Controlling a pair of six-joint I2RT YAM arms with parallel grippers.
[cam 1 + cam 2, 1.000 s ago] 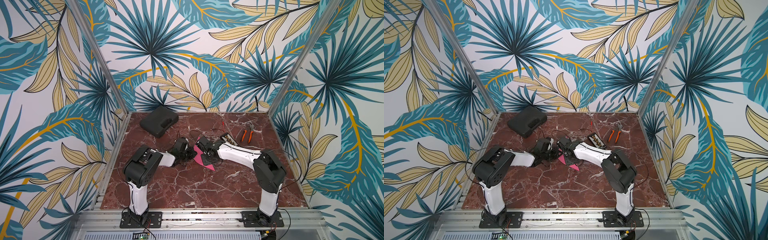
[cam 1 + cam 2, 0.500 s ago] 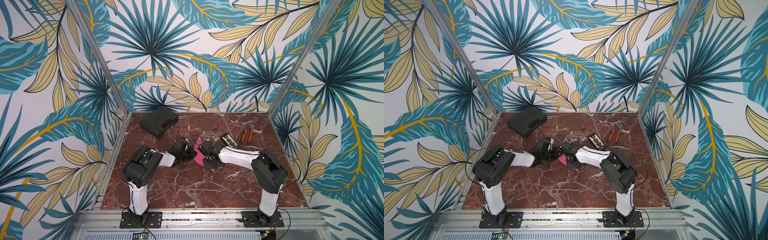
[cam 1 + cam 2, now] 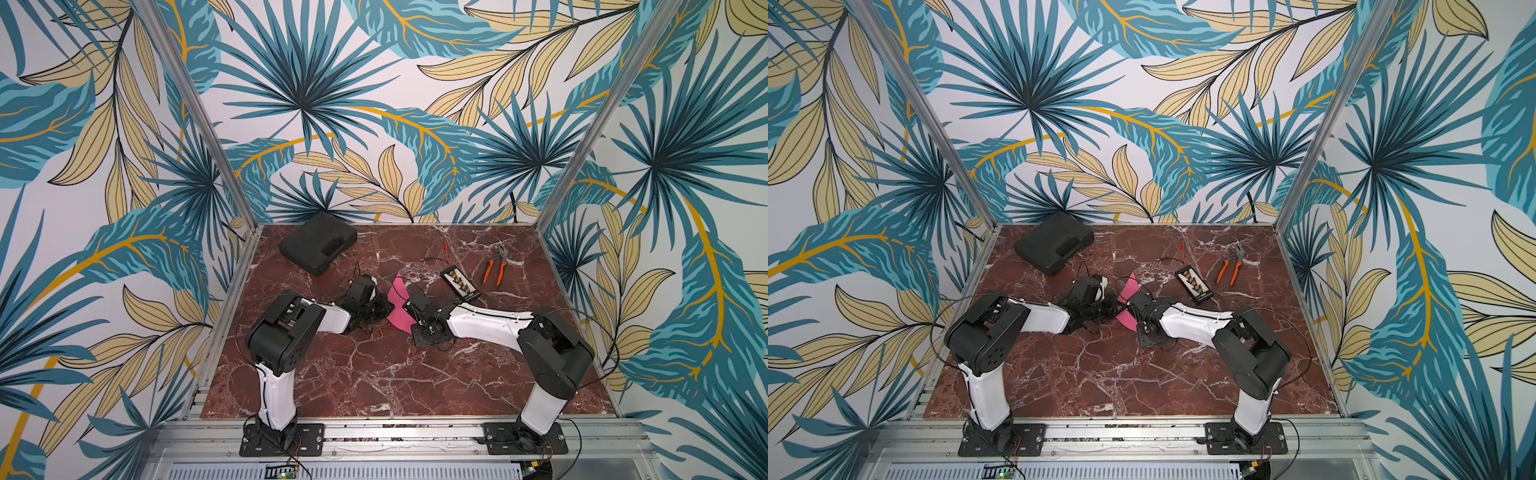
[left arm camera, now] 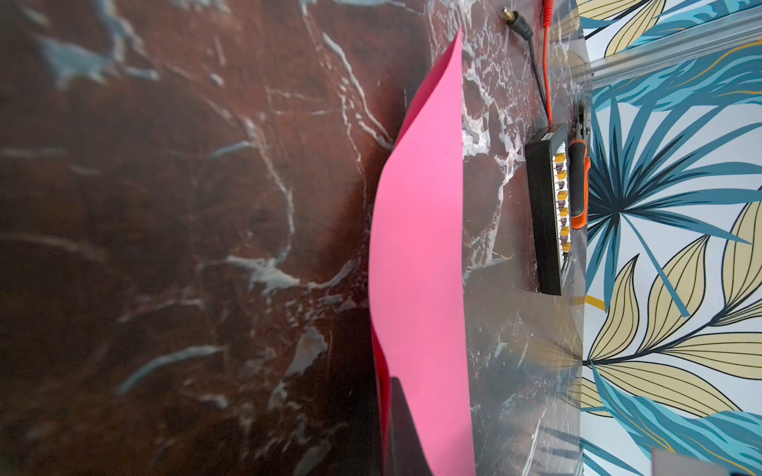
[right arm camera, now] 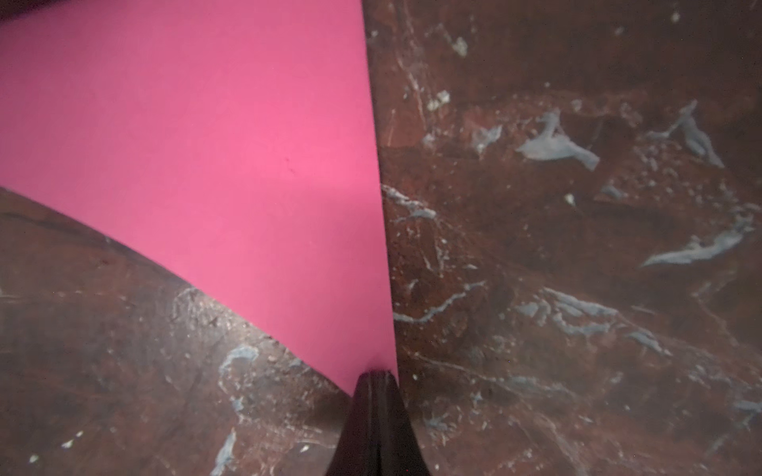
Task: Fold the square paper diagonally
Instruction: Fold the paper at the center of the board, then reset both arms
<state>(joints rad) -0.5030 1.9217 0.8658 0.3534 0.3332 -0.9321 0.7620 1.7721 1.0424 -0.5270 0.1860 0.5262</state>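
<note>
One black case, far left on marble table. Two arms, two grippers. Left gripper: closed, pinching left edge of square paper. One square paper only, pink, at table centre between grippers, bowed and lifted off surface. Right gripper: fingers pressed together, pressing down on paper's near corner. Far right of centre: one black connector board, one red lead, one black lead, one pair of orange-handled pliers.

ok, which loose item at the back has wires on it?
The flat black board with yellow connectors: red and black leads run from its end. The black case and orange-handled pliers have none.
</note>
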